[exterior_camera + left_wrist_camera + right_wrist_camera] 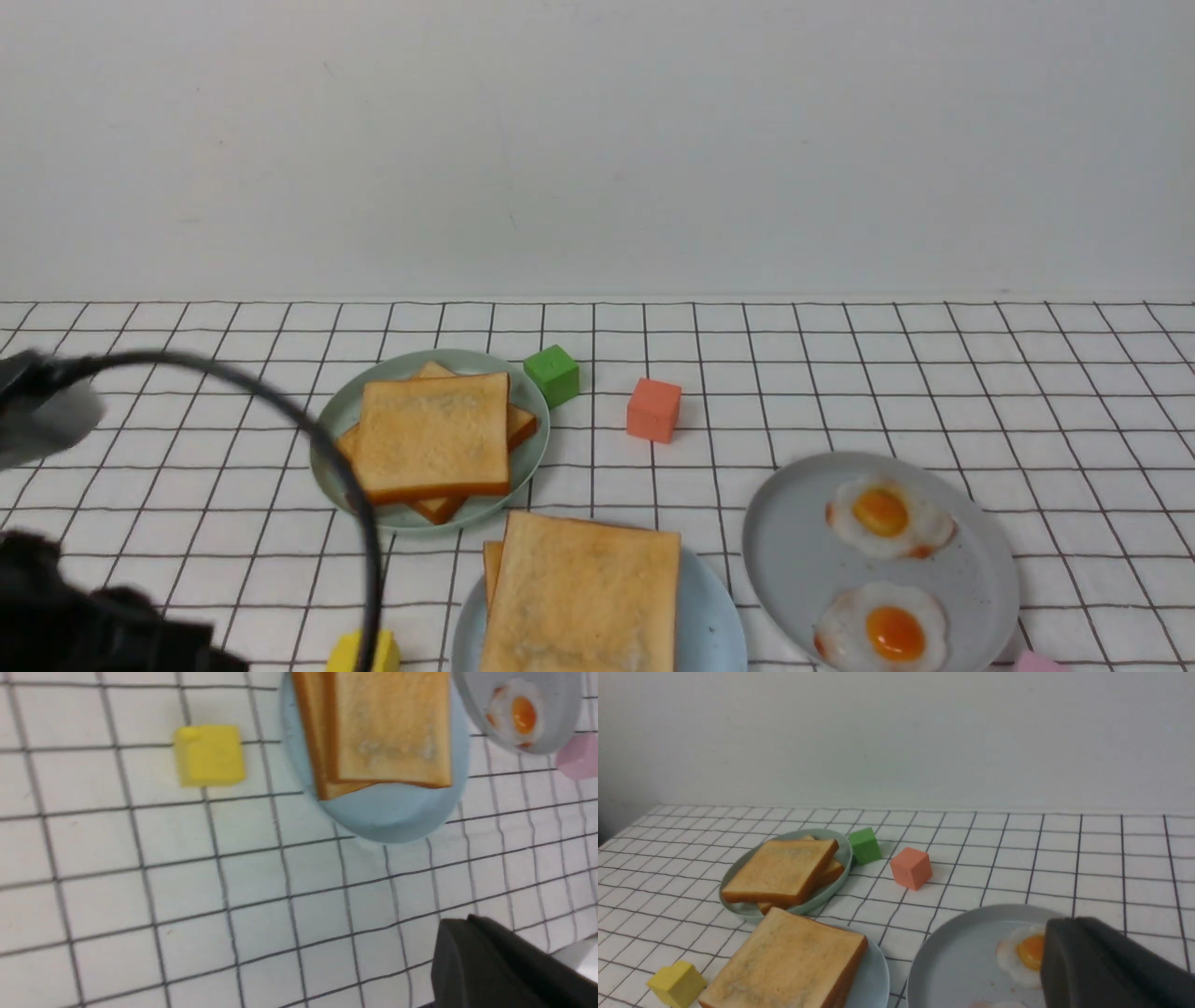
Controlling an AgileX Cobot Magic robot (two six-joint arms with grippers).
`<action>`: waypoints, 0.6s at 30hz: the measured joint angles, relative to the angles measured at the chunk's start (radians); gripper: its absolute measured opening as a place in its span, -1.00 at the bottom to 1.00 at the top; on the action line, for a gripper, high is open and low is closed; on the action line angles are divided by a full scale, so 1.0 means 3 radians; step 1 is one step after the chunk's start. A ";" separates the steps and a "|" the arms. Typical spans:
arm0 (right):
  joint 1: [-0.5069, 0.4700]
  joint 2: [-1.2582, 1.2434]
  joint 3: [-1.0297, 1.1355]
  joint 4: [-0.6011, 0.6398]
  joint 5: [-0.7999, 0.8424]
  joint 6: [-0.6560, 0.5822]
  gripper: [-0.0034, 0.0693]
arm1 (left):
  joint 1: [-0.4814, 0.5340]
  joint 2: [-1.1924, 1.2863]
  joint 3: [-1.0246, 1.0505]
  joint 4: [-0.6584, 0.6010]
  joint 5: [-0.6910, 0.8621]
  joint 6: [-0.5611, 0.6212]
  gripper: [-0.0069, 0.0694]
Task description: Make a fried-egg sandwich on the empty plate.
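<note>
The sandwich (583, 597) lies flat on the blue plate (711, 627) at the middle of the near edge of the surface (934, 373), cut off by the front view's lower border. Only two toast slices show, the lower one peeking out on the left, and whether an egg lies between them cannot be told. It is close to square, with no clear long axis, and its far edge slants slightly against the grid lines, dipping toward the right. The green plate (481, 362) with its toast pile (434, 434) sits just behind on the left, its rim nearly meeting the sandwich's far corner. The grey plate (794, 560) with two eggs (882, 518) stands just beside on the right, a narrow strip of cloth between the rims. A yellow cube (359, 653) lies near on the left. A green cube (552, 374) and an orange cube (653, 409) sit farther back, with open cloth behind them up to the wall (597, 140). The left arm (75, 616) is raised above the surface at the left corner. Each wrist view shows only a dark slab (490, 966) (1106, 966), so whether the left jaws or the right jaws are apart or together cannot be told.
</note>
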 joint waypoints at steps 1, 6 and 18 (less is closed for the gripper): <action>0.0000 -0.0023 0.0072 -0.0032 -0.0075 0.0000 -0.92 | 0.0000 -0.0107 0.0071 0.0046 0.0011 -0.0066 -0.85; 0.0000 -0.0042 0.0331 -0.0388 -0.0428 0.0004 -0.91 | 0.0000 -0.0988 0.0397 0.0087 -0.0024 -0.0386 -0.85; 0.0000 -0.0042 0.0346 -0.0707 -0.0446 0.0012 -0.89 | 0.0000 -0.1613 0.0496 0.0141 -0.0746 -0.0413 -0.85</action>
